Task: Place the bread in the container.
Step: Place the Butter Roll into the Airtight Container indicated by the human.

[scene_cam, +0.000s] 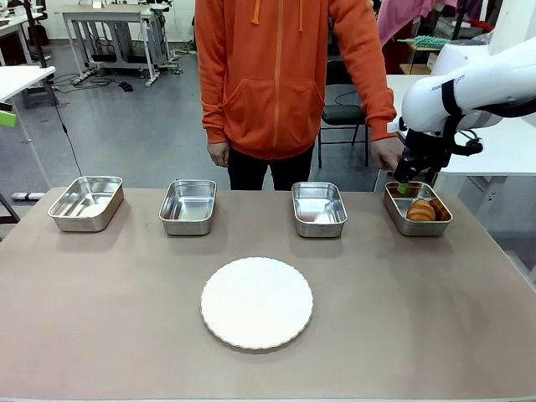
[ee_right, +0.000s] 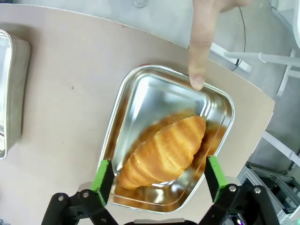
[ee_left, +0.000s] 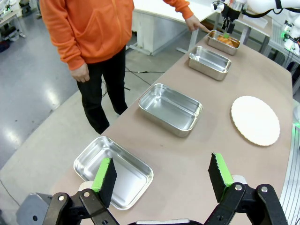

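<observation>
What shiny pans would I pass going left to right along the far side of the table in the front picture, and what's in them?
First pan, nothing in it → second pan, nothing in it → third pan, nothing in it → the container with the bread inside, under the right gripper.

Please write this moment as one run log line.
bread: in container | right gripper: open above | left gripper: open | finger: on rim

From the front, the right claw (scene_cam: 405,186) hides part of the far rim of the container (scene_cam: 417,209), but none of the bread (scene_cam: 421,210). The neighbouring pan (ee_right: 10,89) is cut off at the right wrist picture's left edge.
</observation>
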Motion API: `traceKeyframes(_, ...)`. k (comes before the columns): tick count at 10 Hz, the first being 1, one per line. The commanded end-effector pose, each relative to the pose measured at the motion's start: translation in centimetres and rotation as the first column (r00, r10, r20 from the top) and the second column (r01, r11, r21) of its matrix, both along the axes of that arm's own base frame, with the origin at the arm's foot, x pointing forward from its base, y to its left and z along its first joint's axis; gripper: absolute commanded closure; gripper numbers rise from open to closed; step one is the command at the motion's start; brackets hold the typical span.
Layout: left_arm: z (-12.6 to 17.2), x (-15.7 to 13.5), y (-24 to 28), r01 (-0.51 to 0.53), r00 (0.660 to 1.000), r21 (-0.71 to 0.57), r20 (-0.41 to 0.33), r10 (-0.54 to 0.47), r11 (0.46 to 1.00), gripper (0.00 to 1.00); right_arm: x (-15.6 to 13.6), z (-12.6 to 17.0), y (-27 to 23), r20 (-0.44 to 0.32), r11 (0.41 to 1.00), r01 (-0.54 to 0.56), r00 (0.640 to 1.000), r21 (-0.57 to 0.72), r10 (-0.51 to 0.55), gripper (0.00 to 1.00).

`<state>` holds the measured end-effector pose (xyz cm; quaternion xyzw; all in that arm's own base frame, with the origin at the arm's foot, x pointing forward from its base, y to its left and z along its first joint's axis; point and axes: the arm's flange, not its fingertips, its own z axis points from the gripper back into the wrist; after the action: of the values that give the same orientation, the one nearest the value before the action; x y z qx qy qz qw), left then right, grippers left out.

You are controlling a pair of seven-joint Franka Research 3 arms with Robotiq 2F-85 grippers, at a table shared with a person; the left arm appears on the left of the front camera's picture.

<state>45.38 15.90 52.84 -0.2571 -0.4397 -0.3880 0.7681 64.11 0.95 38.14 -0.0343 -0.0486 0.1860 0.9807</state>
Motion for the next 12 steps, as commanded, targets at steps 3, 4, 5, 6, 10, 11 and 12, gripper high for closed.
traceKeyframes(3, 0.2, -0.1, -0.1, 0.004, 1.0, -0.004, 0.007, -0.004, 1.0, 0.0, -3.4, 4.3, 1.6, 0.107, 0.998, 0.07, 0.992, -0.003, -0.07, 0.0)
traceKeyframes(4, 0.2, -0.1, -0.1, 0.004, 1.0, -0.004, 0.007, -0.004, 1.0, 0.0, -5.8, 6.0, 2.1, 0.146, 0.995, 0.101, 0.984, 0.002, -0.101, 0.0)
traceKeyframes(5, 0.2, -0.1, -0.1, 0.004, 1.0, -0.004, 0.007, -0.004, 1.0, 0.0, -8.3, 7.4, 2.5, 0.176, 0.994, 0.109, 0.978, 0.03, -0.113, 0.0)
traceKeyframes(6, 0.2, -0.1, -0.1, 0.004, 1.0, -0.004, 0.007, -0.004, 1.0, 0.0, -10.7, 8.5, 2.9, 0.187, 0.99, 0.123, 0.973, 0.063, -0.133, 0.0)
traceKeyframes(10, 0.2, -0.1, -0.1, 0.004, 1.0, -0.004, 0.007, -0.004, 1.0, 0.0, -19.9, 9.1, 5.1, 0.188, 0.973, 0.107, 0.971, 0.202, -0.146, 0.0)
traceKeyframes(11, 0.2, -0.1, -0.1, 0.004, 1.0, -0.004, 0.007, -0.004, 1.0, 0.0, -21.8, 8.4, 6.1, 0.188, 0.969, 0.089, 0.973, 0.229, -0.134, 0.0)
traceKeyframes(12, 0.2, -0.1, -0.1, 0.004, 1.0, -0.004, 0.007, -0.004, 1.0, 0.0, -23.3, 7.8, 6.6, 0.205, 0.971, 0.085, 0.97, 0.223, -0.132, 0.0)
